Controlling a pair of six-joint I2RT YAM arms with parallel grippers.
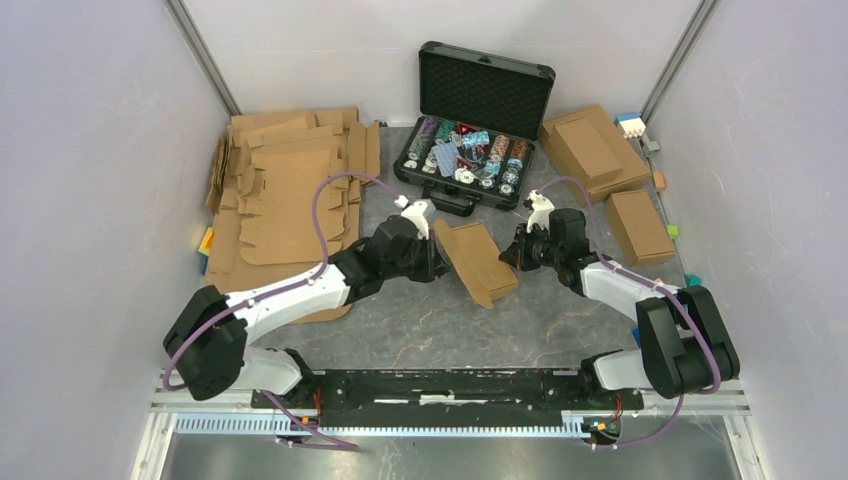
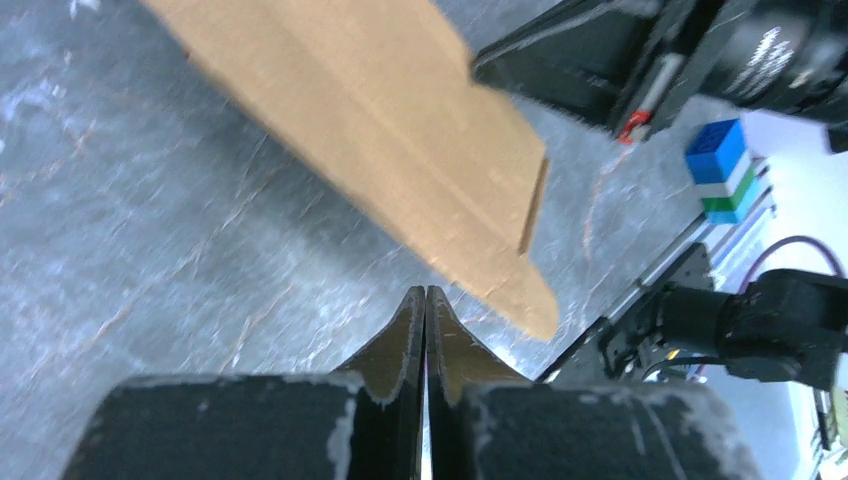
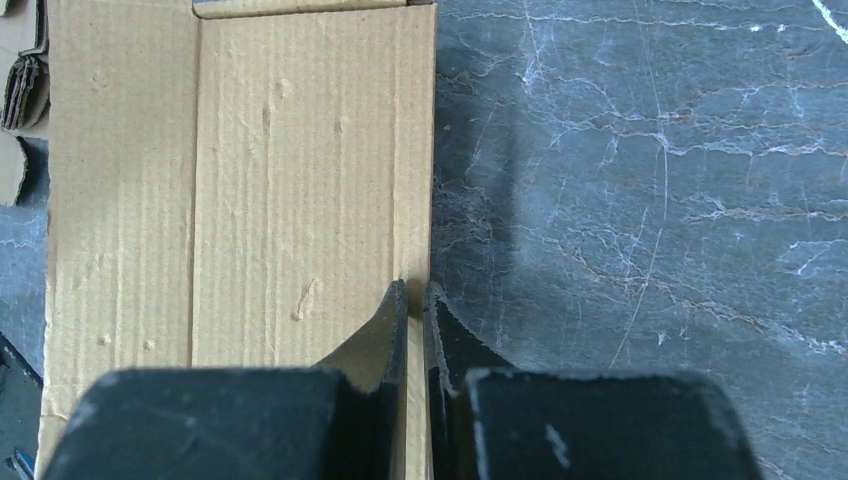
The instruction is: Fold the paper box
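Observation:
The paper box [image 1: 476,260] is a brown cardboard piece, partly folded and tilted, in the middle of the grey table between my two grippers. My right gripper [image 1: 507,254] is shut on its right edge; in the right wrist view a strip of the cardboard [image 3: 250,180] runs between the fingers of that gripper [image 3: 416,290]. My left gripper [image 1: 437,262] is at the box's left side. In the left wrist view this gripper [image 2: 426,292] is shut with nothing between its fingers, and the box [image 2: 380,110] slants just ahead of the tips. Whether they touch it I cannot tell.
An open black case [image 1: 470,140] with several chips stands at the back centre. A heap of flat cardboard blanks [image 1: 290,190] lies at the back left. Three folded brown boxes [image 1: 595,150] [image 1: 638,225] sit at the right. A blue and green block [image 2: 718,165] is near the right arm.

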